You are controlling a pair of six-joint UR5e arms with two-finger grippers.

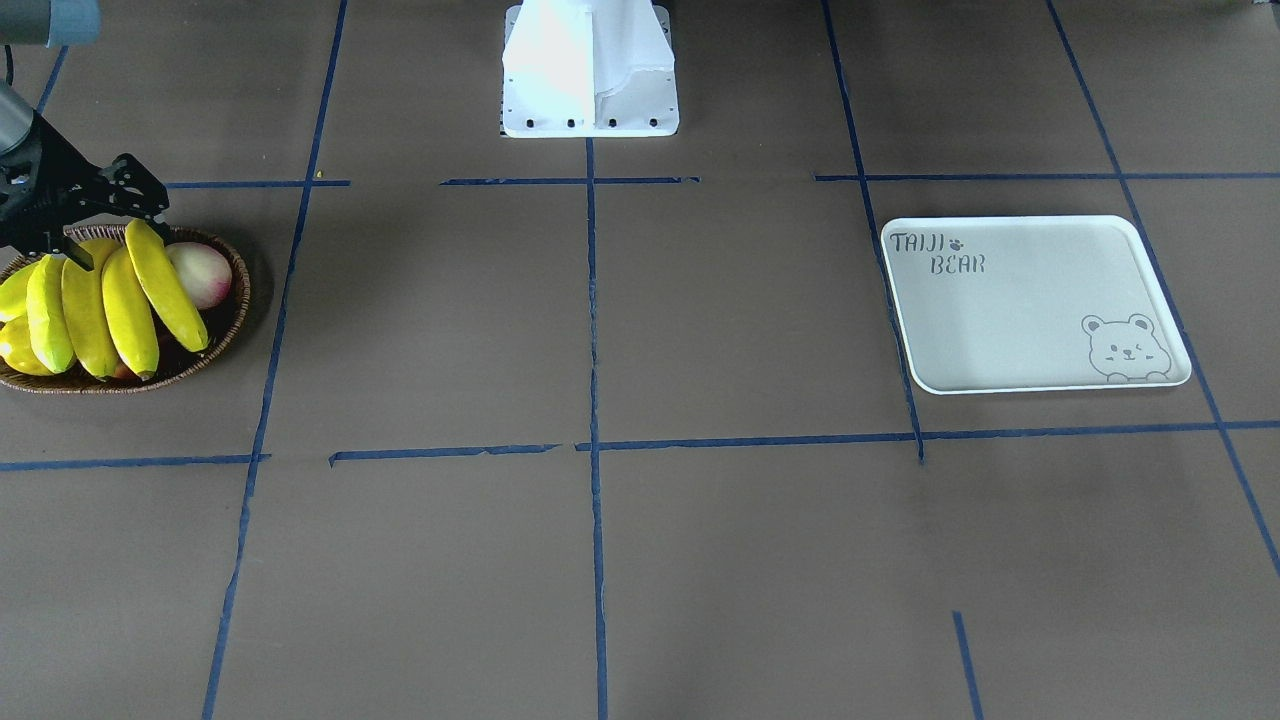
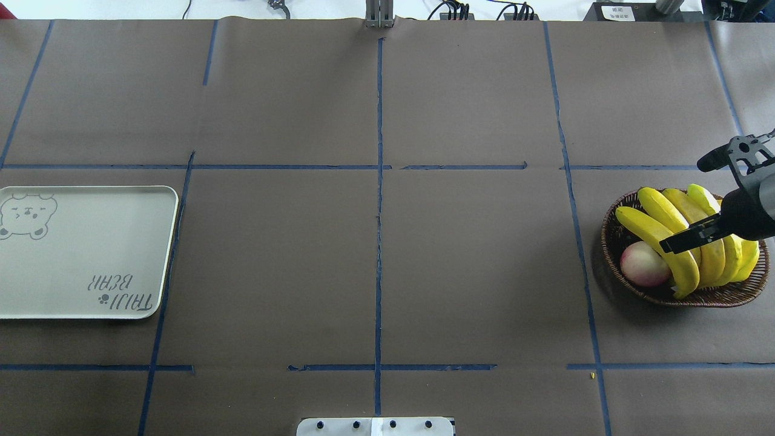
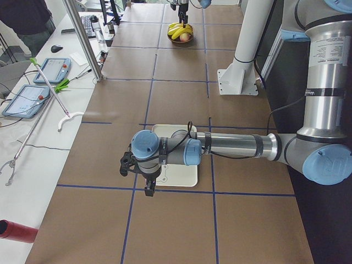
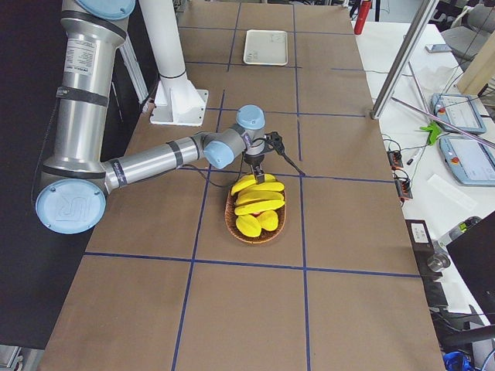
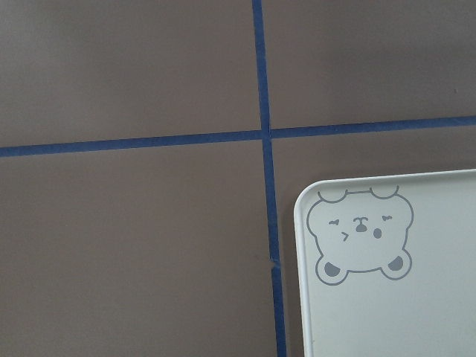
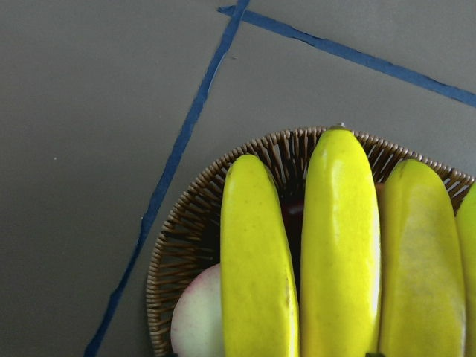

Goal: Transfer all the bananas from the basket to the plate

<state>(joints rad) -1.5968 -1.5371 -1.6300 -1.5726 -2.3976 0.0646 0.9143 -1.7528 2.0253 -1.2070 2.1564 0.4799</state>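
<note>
Four yellow bananas point(image 2: 672, 236) lie side by side in the brown wicker basket point(image 2: 611, 242) at the table's right end, also in the front view point(image 1: 130, 300) and the right wrist view point(image 6: 338, 245). My right gripper point(image 2: 681, 206) is open, hovering just over the bananas with its fingers spanning only part of the bunch and nothing in it. The white plate point(image 2: 79, 254) lies bare at the left end. My left gripper point(image 3: 137, 179) shows only in the exterior left view, beside the plate's outer end point(image 5: 416, 297); it is open.
A pink-white round fruit point(image 2: 642, 263) sits in the basket next to the bananas. The robot's white base point(image 1: 590, 70) stands at the middle of the table's robot side. A side table with tablets point(image 3: 49, 69) and a metal pole point(image 3: 82, 38) stands beyond the far edge.
</note>
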